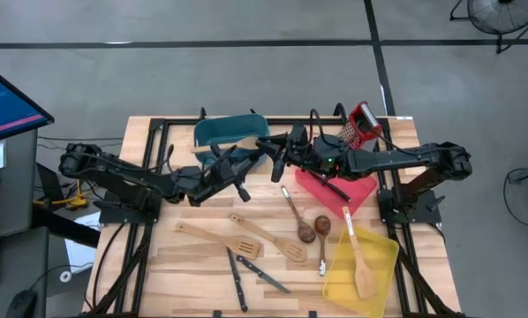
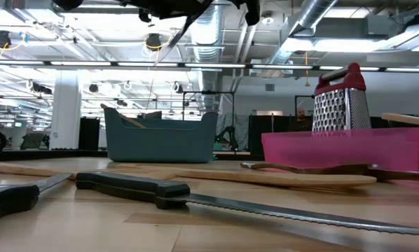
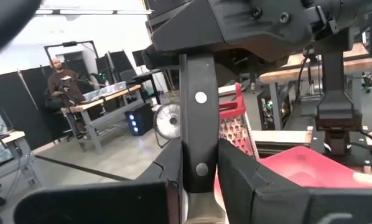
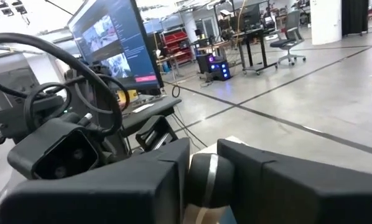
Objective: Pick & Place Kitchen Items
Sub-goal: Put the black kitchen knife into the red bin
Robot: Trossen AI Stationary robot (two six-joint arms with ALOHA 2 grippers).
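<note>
Serrated knife (image 2: pixel 216 203) lies nearest on the table; above it, left gripper (image 1: pixel 246 164) and right gripper (image 1: pixel 280 155) both clench one black-handled knife (image 3: pixel 197 124) between them.

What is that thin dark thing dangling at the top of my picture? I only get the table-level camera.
Observer: A black-handled knife. The left wrist camera shows its riveted handle clamped in the left tool.
Operator: Is the other arm involved?
Observer: Yes. From above, both arms meet over the middle of the table, and the right tool appears closed on the same knife.
Operator: Is anything put away yet?
Observer: From above, a wooden spatula lies in the yellow bin.
</note>
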